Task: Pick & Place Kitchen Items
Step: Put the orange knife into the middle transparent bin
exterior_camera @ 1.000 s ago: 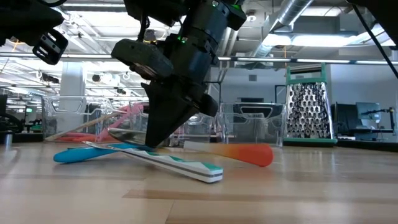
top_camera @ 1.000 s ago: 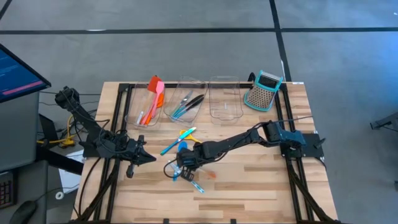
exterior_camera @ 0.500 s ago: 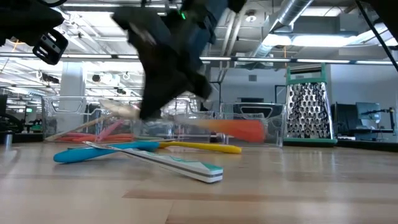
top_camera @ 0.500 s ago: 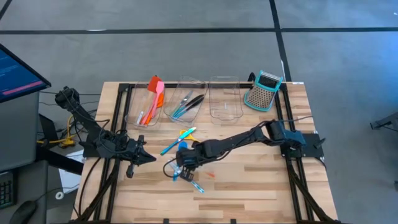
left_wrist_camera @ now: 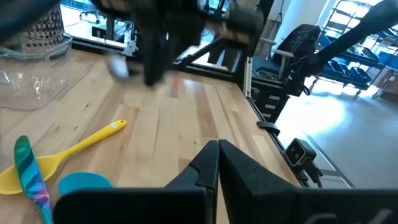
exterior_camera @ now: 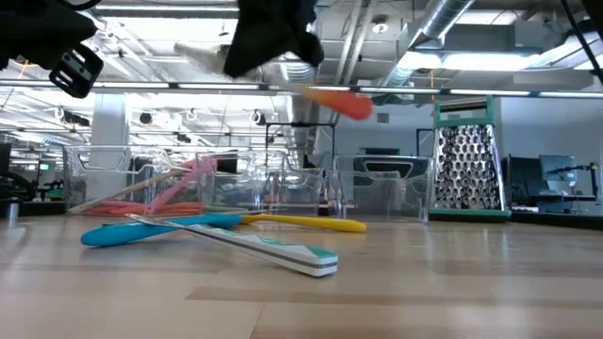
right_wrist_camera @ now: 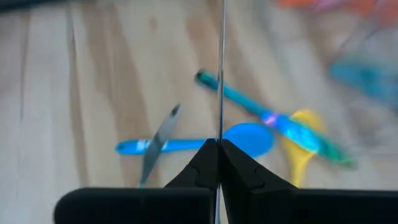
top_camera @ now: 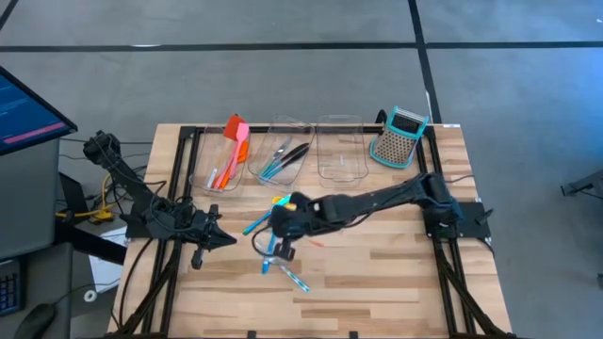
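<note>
The right arm reaches across the middle of the wooden surface (top_camera: 377, 273) with its pincer (right_wrist_camera: 219, 146) clamped together on a slim orange spatula (exterior_camera: 341, 102), raised well above the surface. The main risk is a slip. The pincer appears to pinch only the thin handle, so the long spatula could pivot or drop on the way to the clear plastic bins (top_camera: 215, 169) along the far edge. The orange handle end juts out to one side and the grey metal blade to the other. Held crosswise like that, it could catch on a bin rim, or tip out instead of settling inside. A drop here would land it among the loose utensils below and scatter them. The spatula lies crosswise in the pincer, seen edge-on from the right wrist as a thin line rising between the closed fingers. Below the pincer, lying on the surface, are a blue spoon (right_wrist_camera: 249, 138), a yellow spoon (left_wrist_camera: 81, 146) and a teal patterned utensil (exterior_camera: 273, 247), overlapping one another. The left pincer (left_wrist_camera: 218, 149) waits near the left edge of the surface, its fingers together and holding nothing. A teal-and-grey box grater (top_camera: 398, 137) stands by the far right corner.
</note>
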Controlling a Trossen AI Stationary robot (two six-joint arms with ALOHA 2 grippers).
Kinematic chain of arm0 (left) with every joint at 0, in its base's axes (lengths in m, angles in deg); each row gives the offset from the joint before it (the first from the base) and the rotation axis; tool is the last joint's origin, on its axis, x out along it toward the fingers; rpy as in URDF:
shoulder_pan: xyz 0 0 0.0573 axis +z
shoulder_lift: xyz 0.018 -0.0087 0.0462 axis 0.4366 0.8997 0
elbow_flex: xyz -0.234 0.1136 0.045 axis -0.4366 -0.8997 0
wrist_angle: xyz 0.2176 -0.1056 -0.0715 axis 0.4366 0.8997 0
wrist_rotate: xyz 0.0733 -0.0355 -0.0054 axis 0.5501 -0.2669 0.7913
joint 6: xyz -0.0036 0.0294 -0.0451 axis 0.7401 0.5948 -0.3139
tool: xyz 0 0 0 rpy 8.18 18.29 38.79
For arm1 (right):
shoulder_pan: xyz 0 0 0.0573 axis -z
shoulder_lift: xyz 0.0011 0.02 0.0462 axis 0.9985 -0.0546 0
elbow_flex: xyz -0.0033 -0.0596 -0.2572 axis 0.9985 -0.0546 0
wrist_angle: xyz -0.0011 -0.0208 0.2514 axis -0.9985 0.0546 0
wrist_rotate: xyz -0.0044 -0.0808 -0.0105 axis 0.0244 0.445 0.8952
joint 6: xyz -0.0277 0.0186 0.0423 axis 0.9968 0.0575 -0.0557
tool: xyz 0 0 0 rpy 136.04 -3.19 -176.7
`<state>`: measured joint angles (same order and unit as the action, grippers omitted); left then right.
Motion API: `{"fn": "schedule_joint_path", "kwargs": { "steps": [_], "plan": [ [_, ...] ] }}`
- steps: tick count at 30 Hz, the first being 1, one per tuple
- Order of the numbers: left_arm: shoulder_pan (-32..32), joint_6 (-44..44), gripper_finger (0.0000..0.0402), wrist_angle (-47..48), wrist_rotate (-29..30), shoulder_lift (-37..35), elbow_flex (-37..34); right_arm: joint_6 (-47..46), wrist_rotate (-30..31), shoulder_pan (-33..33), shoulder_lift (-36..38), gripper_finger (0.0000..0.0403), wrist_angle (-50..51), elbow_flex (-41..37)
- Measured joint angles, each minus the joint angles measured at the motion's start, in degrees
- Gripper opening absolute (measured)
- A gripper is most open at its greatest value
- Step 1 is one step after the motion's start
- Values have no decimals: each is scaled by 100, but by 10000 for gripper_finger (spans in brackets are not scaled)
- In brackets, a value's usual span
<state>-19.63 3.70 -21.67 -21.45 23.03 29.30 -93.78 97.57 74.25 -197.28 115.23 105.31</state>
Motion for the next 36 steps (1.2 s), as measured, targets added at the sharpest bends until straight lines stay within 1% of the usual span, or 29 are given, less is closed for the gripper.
{"fn": "schedule_joint_path", "kwargs": {
  "steps": [7,12,15,18,21,24,28,31,33,36],
  "plan": [
    [0,35,2,0,2,0,2,455,927,-11,649,0,60,-11],
    [2,237,2,0,2,0,1,615,1090,42,1053,0,-168,-390],
    [2,365,2,0,2,0,2,618,1090,141,1320,0,-616,-831],
    [0,372,2,-2,24,0,1,734,1087,216,1595,0,-1448,-1442],
    [0,383,2,-2,57,1,2,870,1085,254,1887,0,-2500,-2130],
    [0,388,2,-2,290,0,2,982,1086,252,2219,0,-3532,-2928],
    [49,372,2,-15,742,2,2,1180,1084,253,2588,0,-5248,-4115],
    [163,301,2,-129,1035,2,2,1483,1036,269,2794,0,-6694,-4992],
    [285,297,2,-281,1166,22,2,1607,885,334,2915,0,-7497,-5510],
    [610,347,2,-570,1195,147,2,1666,620,474,2979,0,-8434,-6095]
  ]
}}
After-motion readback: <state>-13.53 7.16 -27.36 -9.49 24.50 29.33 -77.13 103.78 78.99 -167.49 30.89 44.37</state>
